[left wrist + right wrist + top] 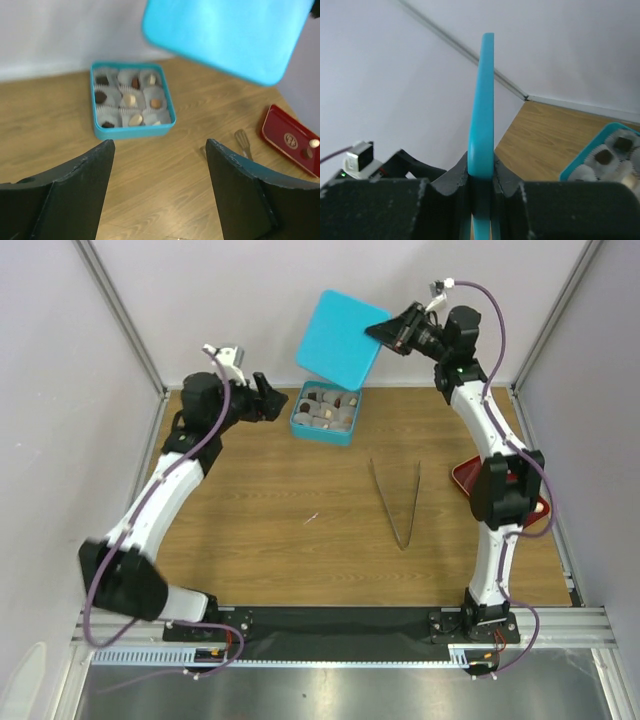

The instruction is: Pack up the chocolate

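Note:
A teal box (327,412) sits at the back of the table, its paper cups holding several dark and pale chocolate pieces (130,100). My right gripper (392,332) is shut on the edge of the teal lid (340,338) and holds it in the air above and behind the box. In the right wrist view the lid (482,105) stands edge-on between the fingers. My left gripper (272,400) is open and empty, just left of the box; its wrist view shows the box (131,131) ahead and the lid (225,35) above.
Long metal tweezers (397,502) lie on the wood table right of centre. A red tray (472,480) sits at the right edge behind my right arm; in the left wrist view it (285,140) holds a pale piece and a dark piece. Grey walls enclose the table.

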Robot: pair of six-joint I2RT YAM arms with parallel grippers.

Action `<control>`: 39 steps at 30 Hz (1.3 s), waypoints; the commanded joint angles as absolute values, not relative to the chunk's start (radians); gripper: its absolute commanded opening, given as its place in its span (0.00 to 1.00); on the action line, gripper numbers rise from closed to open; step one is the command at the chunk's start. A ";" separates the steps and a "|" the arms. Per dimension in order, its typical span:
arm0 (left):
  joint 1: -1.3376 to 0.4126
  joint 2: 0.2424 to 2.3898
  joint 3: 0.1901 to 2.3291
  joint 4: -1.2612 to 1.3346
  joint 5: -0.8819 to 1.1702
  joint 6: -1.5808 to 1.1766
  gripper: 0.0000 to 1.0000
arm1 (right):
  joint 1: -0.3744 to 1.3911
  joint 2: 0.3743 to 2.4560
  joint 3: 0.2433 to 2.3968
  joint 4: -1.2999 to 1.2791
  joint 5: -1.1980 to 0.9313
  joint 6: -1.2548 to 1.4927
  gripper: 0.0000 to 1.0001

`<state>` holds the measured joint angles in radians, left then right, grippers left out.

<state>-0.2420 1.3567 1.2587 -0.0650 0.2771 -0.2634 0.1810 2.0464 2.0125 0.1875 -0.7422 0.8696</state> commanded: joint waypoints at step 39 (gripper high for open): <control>-0.147 2.163 1.677 0.110 0.479 -0.304 0.74 | 0.176 2.838 2.462 0.497 -0.897 1.275 0.00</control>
<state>-0.1608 2.1368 1.6230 0.1013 0.4736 -0.3294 0.1703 2.8239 2.3932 0.4294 -0.8982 1.2488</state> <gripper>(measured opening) 0.742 0.193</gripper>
